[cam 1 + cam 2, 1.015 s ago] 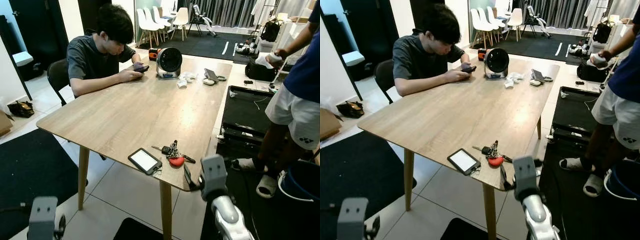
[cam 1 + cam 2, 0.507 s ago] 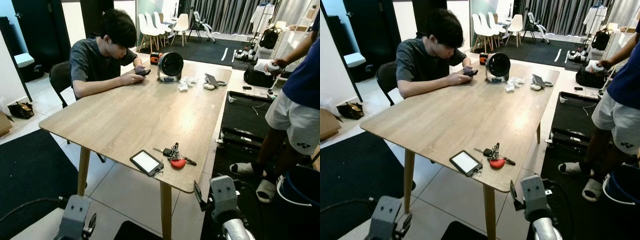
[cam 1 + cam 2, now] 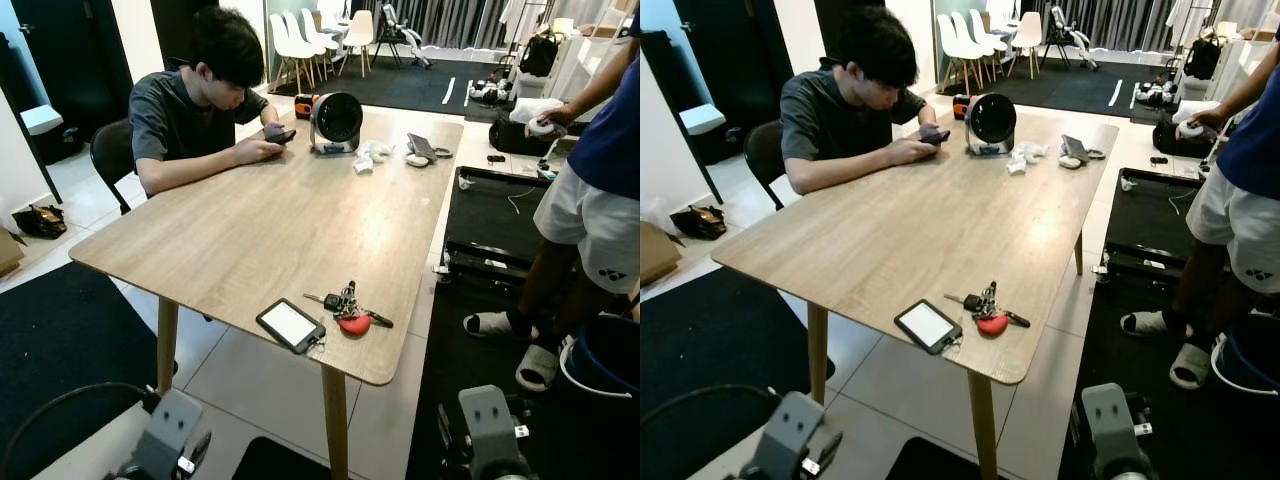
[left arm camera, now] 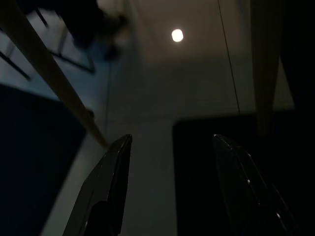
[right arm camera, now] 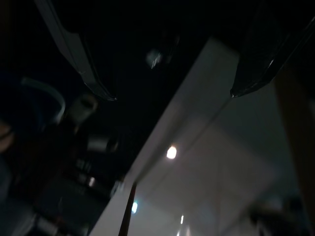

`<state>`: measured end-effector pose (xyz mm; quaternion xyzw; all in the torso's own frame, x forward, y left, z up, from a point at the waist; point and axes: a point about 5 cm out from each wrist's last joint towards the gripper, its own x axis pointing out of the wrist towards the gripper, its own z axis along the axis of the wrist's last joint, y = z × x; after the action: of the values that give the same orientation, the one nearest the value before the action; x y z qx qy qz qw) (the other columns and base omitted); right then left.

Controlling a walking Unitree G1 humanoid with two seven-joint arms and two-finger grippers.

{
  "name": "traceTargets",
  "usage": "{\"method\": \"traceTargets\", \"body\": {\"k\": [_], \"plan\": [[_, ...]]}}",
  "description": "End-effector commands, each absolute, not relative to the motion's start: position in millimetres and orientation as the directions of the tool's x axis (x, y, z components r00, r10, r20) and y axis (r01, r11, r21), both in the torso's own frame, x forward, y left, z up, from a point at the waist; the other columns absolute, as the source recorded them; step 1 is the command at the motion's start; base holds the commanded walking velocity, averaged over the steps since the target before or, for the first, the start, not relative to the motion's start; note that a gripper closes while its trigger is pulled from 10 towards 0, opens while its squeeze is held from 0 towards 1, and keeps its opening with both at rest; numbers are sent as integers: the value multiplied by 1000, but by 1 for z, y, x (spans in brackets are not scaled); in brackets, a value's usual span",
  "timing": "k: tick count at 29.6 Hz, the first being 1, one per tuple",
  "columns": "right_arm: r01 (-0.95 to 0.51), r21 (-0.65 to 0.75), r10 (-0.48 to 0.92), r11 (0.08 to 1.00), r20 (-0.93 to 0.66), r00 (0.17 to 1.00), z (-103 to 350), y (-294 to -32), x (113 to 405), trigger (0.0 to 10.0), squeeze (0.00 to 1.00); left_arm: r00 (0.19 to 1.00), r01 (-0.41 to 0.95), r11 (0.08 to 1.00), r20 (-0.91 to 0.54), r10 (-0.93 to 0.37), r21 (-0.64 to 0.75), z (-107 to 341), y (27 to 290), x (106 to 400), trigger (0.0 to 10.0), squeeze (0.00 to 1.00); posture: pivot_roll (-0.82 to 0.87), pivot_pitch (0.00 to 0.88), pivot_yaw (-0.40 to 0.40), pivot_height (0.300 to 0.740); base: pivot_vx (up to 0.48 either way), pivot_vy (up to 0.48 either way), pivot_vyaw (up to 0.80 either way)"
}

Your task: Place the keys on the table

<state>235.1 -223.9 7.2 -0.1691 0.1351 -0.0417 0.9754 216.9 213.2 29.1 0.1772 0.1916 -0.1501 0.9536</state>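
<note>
Lying: keys (image 3: 345, 306) | table (image 3: 250, 220) near edge | long axis left-right

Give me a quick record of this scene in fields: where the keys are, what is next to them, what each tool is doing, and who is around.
keys: bunch with a red tag, lying on the table near its front right corner
beside keys: small tablet, flat, just to their left
left tool: open, low below the table edge, holding nothing
right tool: open, low beside the table, holding nothing
far end of table: small fan
people: one seated at the table with a phone; one standing at the right
</note>
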Motion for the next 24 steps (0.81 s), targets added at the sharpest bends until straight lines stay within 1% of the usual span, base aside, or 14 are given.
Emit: {"method": "traceTargets", "body": {"k": [1, 3, 7, 8, 11, 17, 21, 24], "plan": [[15, -337, -120, 941, -292, 949, -4, -221, 226, 10000, 0, 859, 370, 890, -463, -218, 268, 16, 210, 208, 10000, 0, 34, 122, 50, 740, 0, 0, 0], [-14, -337, -103, 942, -328, 939, -12, -216, 221, 10000, 0, 848, 374, 888, -487, -211, 267, 6, 207, 204, 10000, 0, 34, 120, 51, 740, 0, 0, 0], [-37, -335, -87, 942, -350, 933, -19, -212, 217, 10000, 0, 842, 360, 898, -502, -196, 254, -2, 207, 200, 10000, 0, 33, 119, 49, 740, 0, 0, 0], [-59, -330, -71, 942, -367, 927, -24, -209, 213, 10000, 0, 846, 310, 918, -513, -148, 247, -9, 211, 196, 10000, 0, 34, 119, 47, 740, 0, 0, 0], [-67, -320, -59, 945, -368, 928, -25, -208, 211, 10000, 0, 849, 280, 929, -514, -121, 243, -11, 213, 194, 10000, 0, 31, 121, 45, 740, 0, 0, 0], [-65, -313, -55, 948, -359, 932, -23, -208, 212, 10000, 0, 852, 273, 931, -510, -117, 242, -11, 214, 194, 10000, 0, 32, 121, 45, 740, 0, 0, 0], [-12, -260, -84, 965, -354, 931, -22, -211, 216, 10000, 0, 861, 253, 938, -497, -106, 238, -10, 216, 198, 10000, 0, 30, 119, 44, 740, 0, 0, 0], [-2, -246, -88, 969, -353, 931, -22, -212, 217, 10000, 0, 867, 242, 942, -487, -102, 233, -10, 216, 199, 10000, 0, 30, 119, 44, 740, 0, 0, 0]]}}
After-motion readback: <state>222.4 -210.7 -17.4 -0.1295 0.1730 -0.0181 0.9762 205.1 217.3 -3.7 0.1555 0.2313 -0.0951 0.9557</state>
